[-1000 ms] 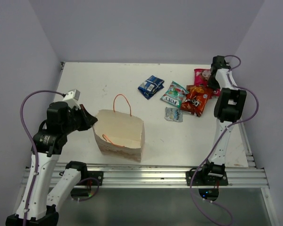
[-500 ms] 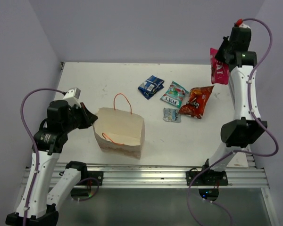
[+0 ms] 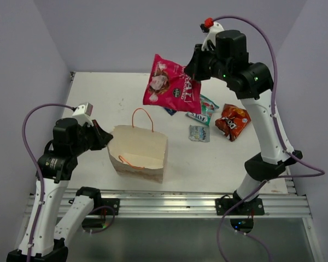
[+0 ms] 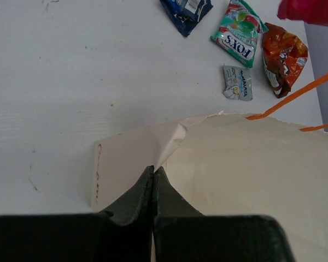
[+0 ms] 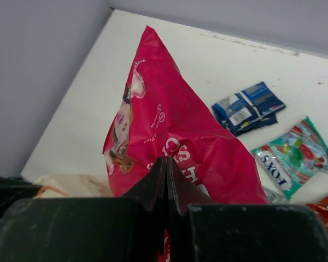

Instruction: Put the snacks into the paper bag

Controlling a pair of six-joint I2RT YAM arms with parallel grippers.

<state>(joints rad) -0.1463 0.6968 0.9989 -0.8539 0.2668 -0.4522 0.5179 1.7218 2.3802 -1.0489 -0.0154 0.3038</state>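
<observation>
White table (image 3: 98, 109), lilac walls. Right gripper (image 5: 167, 164): jaws closed on red-pink bag (image 3: 169, 87), aloft beyond paper bag (image 3: 139, 150). Left gripper (image 4: 153, 172): jaws pinched on its rim. Risk: wide packet snags rim or orange handle (image 3: 142, 119), tipping bag; thin paper slips free. Obscured: blue packet (image 5: 250, 106) mostly behind red-pink bag overhead

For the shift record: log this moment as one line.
right pincer: shut on red-pink bag, airborne | left pincer: shut on paper bag rim | on table: blue, green-white, orange-red, grey packets
</observation>
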